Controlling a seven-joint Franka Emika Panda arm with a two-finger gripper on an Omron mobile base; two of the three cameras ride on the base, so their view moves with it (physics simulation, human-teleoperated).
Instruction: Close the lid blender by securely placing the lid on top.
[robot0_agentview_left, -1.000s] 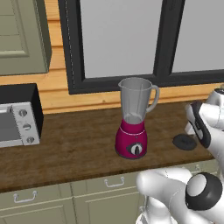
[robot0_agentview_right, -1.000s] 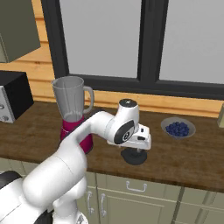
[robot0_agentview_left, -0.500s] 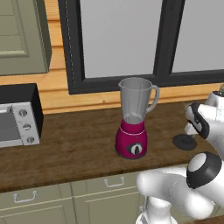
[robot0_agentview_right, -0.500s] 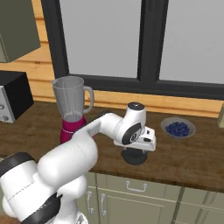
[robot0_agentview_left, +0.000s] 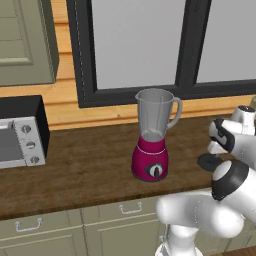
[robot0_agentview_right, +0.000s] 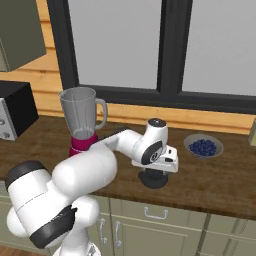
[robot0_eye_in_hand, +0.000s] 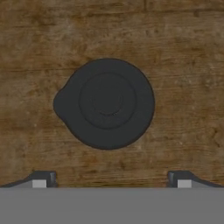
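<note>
The blender (robot0_agentview_left: 151, 135) (robot0_agentview_right: 82, 119) stands on the wooden counter, a magenta base with a black dial under a tall clear jar whose top is uncovered. To its right the lid (robot0_agentview_left: 208, 161) (robot0_agentview_right: 153, 179) (robot0_eye_in_hand: 106, 104), a dark round cap with a small tab, lies flat on the counter. My gripper (robot0_agentview_right: 156, 171) (robot0_eye_in_hand: 111, 179) hangs straight above the lid, pointing down. It is open, and its fingertips (robot0_eye_in_hand: 43, 178) stand wide apart above the lid, touching nothing.
A silver-and-black toaster oven (robot0_agentview_left: 20, 132) (robot0_agentview_right: 14, 114) sits at the counter's left end. A bowl of blueberries (robot0_agentview_right: 202, 147) rests to the right of the lid. Dark window frames run behind the counter, with cabinet drawers (robot0_agentview_left: 130, 209) below its front edge.
The hand has sunk slightly toward the lid and the arm's elbow has swung higher. Lid and blender have not moved; the jaws stay wide.
</note>
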